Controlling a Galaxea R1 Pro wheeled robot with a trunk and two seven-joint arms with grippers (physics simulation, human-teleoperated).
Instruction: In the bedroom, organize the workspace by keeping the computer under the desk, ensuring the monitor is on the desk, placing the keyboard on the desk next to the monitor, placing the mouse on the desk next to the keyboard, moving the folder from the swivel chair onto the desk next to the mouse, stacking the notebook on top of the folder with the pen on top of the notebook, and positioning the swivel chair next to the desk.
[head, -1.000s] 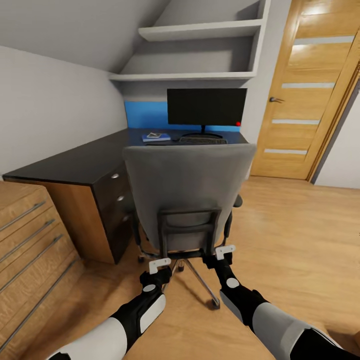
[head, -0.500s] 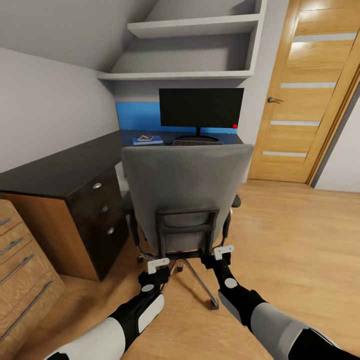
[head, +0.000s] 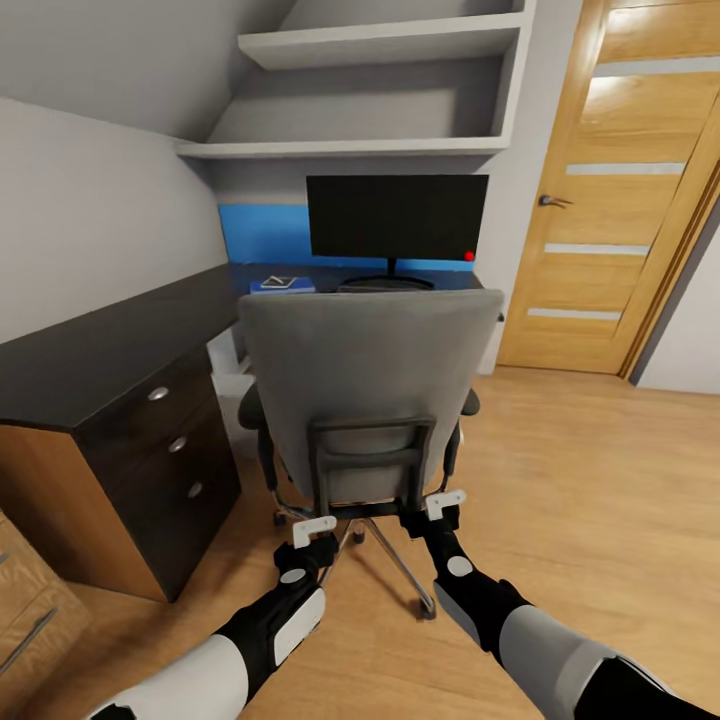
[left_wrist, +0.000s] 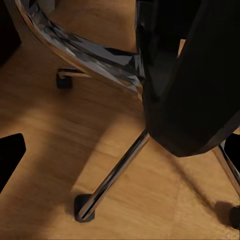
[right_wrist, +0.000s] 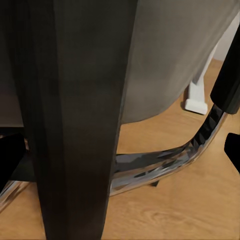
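Grey chair (head: 370, 390) stands just short of the surface (head: 100, 350), both tools (head: 315, 527) (head: 445, 502) on its black back frame; grip unclear. Monitor (head: 397, 217) and folder (head: 283, 284) sit there already. Chair needs tucking close.

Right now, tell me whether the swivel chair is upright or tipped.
Upright. In the head view the swivel chair has its backrest vertical, facing the desk, and the left wrist view shows its chrome base legs ending in castors on the wooden floor.

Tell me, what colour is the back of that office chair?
Grey upholstery on the swivel chair, with a black frame; the head view shows it best.
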